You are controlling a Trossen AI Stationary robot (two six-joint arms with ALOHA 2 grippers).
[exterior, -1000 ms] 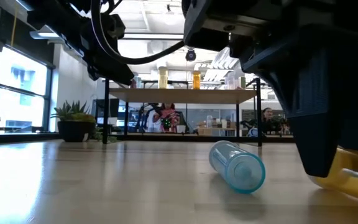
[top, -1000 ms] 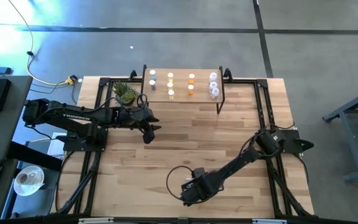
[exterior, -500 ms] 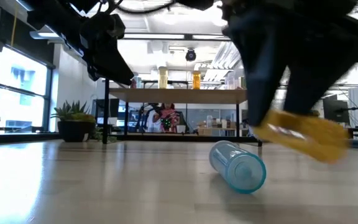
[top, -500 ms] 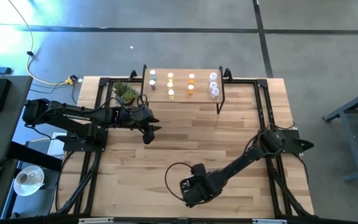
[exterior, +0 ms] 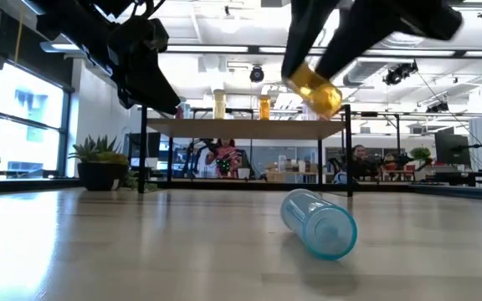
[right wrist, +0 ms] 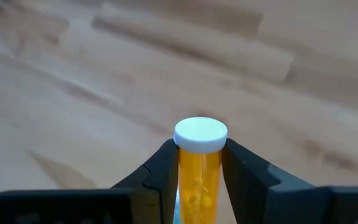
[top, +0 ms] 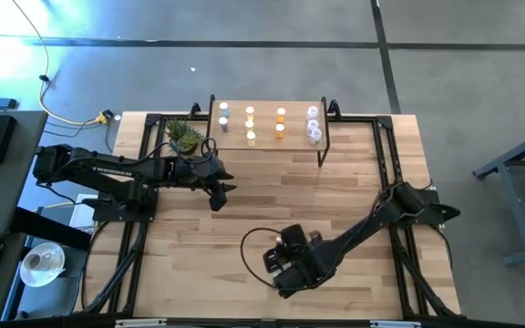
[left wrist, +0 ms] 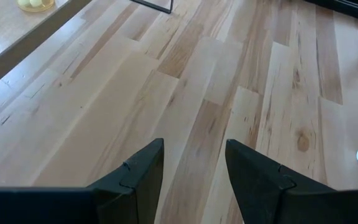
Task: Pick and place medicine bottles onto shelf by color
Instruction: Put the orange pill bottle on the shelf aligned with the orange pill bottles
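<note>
One orange bottle [right wrist: 199, 168] in right claw [right wrist: 199, 177], blue bottle [exterior: 320, 222] lying below

Your right arm reaches in from the worktop's right edge toward its near centre; its right end effector [right wrist: 199, 177] is raised above the worktop, fingers [right wrist: 244, 171] clamped on the orange bottle [right wrist: 199, 171], white cap outward. Your left arm extends from the left edge, its left end effector [left wrist: 194, 168] hovering above the worktop, fingers [left wrist: 143, 174] parted and holding nothing.
</note>
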